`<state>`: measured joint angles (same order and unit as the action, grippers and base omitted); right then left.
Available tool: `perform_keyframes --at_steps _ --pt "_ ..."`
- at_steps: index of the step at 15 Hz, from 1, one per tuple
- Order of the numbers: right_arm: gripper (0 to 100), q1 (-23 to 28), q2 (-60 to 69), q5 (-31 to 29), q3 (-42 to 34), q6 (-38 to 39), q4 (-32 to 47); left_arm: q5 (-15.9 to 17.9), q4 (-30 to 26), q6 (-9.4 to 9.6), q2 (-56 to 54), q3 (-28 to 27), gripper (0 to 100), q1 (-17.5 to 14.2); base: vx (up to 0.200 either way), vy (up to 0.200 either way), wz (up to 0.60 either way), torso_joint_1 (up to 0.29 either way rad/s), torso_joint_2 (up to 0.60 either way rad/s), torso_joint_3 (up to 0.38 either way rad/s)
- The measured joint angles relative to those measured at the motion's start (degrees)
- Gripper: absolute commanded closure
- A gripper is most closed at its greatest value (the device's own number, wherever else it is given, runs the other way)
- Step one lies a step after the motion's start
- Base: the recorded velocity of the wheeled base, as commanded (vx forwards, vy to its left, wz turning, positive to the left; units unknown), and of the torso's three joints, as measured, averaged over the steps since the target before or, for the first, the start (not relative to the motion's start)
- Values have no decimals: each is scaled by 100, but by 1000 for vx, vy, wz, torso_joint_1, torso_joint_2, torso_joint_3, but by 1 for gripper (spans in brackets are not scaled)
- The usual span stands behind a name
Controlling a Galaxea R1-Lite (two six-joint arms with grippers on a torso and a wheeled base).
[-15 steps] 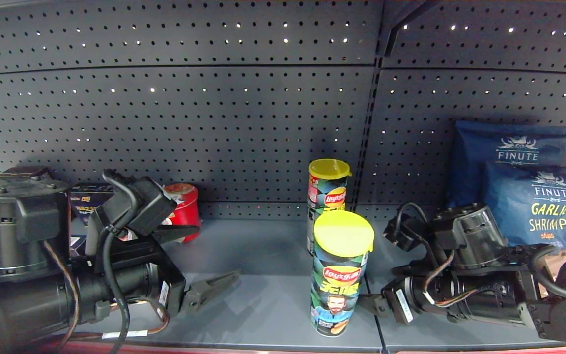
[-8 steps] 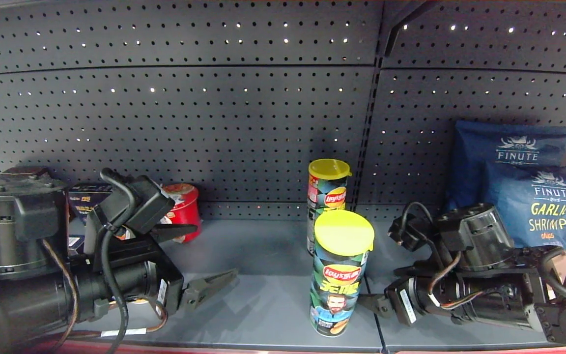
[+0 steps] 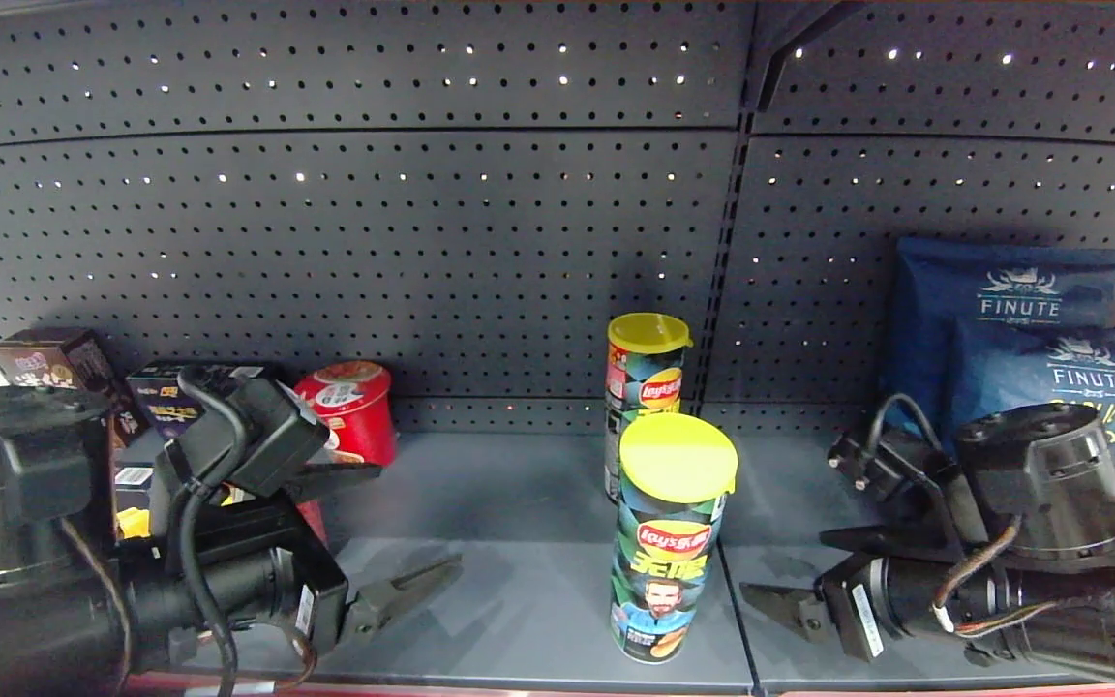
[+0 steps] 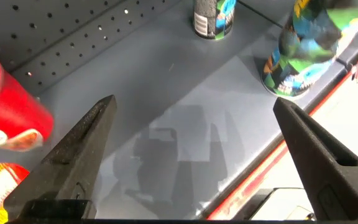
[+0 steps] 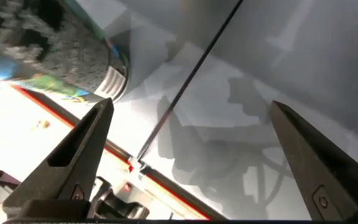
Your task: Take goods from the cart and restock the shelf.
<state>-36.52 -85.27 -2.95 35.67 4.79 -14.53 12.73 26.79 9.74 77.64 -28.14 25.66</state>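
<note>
1. Front chip can (image 3: pixel 674 552), with a yellow lid, stands upright near the front edge of the grey shelf (image 3: pixel 519 503) in the head view. A rear chip can (image 3: pixel 647 373) of the same kind stands upright just behind it, close to the perforated back panel (image 3: pixel 422 242).
   - The left pincer (image 3: pixel 393 532) hangs low over the shelf to the left of the front can. It is released, its fingers are spread, and it holds nothing.
   - The right pincer (image 3: pixel 795 566) sits to the right of the can, apart from it. It is also released and empty.
   - A red cup (image 3: pixel 349 407) and small boxes (image 3: pixel 64 363) stand behind the left arm.
   - Two blue snack bags (image 3: pixel 1012 290) lean on the panel at far right.
2. In the left wrist view, the left pincer (image 4: pixel 194 106) gapes wide over bare shelf (image 4: pixel 160 74). The front chip can (image 4: pixel 303 50) stands by the shelf's front lip and the rear chip can (image 4: pixel 213 15) farther back. The red cup (image 4: pixel 8 112) stands near one finger.
3. In the right wrist view, the right pincer (image 5: pixel 191 107) is spread open over the shelf (image 5: pixel 278 50). The front chip can (image 5: pixel 61 50) is near one finger, not touching it.
</note>
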Motion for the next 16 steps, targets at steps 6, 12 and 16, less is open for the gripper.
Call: perform_keyframes --at_steps 6,12,16 --pt "0 4 523 -197 -102 155 246 -6 -77 -6 -581 424 0 7 0 0 0 0 0 0" --pt "0 54 1041 -241 -452 156 290 -46 -88 -57 -1240 752 0 -15 0 0 0 0 0 0" --pt "0 601 1762 -240 -635 178 441 -154 -315 -148 -1980 772 0 -447 0 0 0 0 0 0"
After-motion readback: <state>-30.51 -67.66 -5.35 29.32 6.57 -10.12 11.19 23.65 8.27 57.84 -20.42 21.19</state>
